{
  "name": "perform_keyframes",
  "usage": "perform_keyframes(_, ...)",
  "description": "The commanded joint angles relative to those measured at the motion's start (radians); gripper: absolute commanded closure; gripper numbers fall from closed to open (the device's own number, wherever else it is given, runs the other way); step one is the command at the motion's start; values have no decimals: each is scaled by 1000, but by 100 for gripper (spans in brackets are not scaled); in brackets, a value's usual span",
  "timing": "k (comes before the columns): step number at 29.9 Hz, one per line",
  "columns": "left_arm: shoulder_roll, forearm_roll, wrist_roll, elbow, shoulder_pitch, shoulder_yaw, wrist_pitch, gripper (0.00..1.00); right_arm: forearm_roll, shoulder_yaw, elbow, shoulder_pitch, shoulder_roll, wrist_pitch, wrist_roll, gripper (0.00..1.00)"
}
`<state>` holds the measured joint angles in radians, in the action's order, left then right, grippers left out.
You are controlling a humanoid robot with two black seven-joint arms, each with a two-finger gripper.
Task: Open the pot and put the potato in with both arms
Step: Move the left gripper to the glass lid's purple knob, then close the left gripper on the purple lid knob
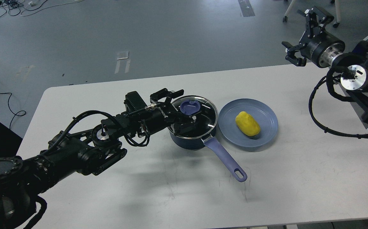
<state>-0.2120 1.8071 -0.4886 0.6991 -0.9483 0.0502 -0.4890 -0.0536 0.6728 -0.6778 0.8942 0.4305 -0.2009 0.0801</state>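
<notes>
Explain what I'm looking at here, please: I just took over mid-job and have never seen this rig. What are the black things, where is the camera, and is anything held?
This single picture comes from the robot's own head, looking forward and down at a white table. The black jointed things are its two arms. The left hand reaches in from the left and sits at the purple knob of the glass lid, which is still on the pot. Its fingers are spread around the knob; a firm grip is not clear. The pot's purple handle points toward the camera. The right hand hangs open and empty beyond the table's far right corner. The yellow potato lies on a blue plate right of the pot, untouched.
</notes>
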Motion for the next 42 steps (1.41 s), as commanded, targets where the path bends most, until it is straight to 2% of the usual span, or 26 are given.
perform_keyframes(1, 3, 0, 0, -1, 11, 5, 0, 1, 0, -4, 0, 2, 1, 0, 0, 0)
perform_keyframes(10, 5, -2, 0, -6, 23, 4, 0, 3, 0, -7, 0, -1, 2, 0, 0, 0)
perform_keyframes(13, 5, -2, 0, -9, 23, 4, 0, 12, 0, -9, 0, -1, 2, 0, 0, 0)
perform_keyframes(21, 6, -2, 0, -10, 23, 5, 0, 23, 0, -10, 0, -3, 2, 0, -2, 0)
perform_keyframes(25, 6, 0, 0, -13, 20, 5, 0, 42, 0, -12, 0, -9, 2, 0, -3, 0)
perform_keyframes(29, 6, 0, 0, -12, 20, 7, 0, 48, 0, -12, 0, -14, 2, 0, -2, 0)
perform_keyframes(31, 5, 2, 0, -12, 23, 7, 0, 63, 0, -12, 0, -17, 2, 0, -2, 0)
perform_keyframes(34, 5, 2, 0, -12, 23, 7, 0, 73, 0, -12, 0, -18, 2, 0, -3, 0)
perform_keyframes(42, -20, -2, 0, 11, 20, 4, 0, 73, 0, -13, 0, -18, 2, 0, -3, 0)
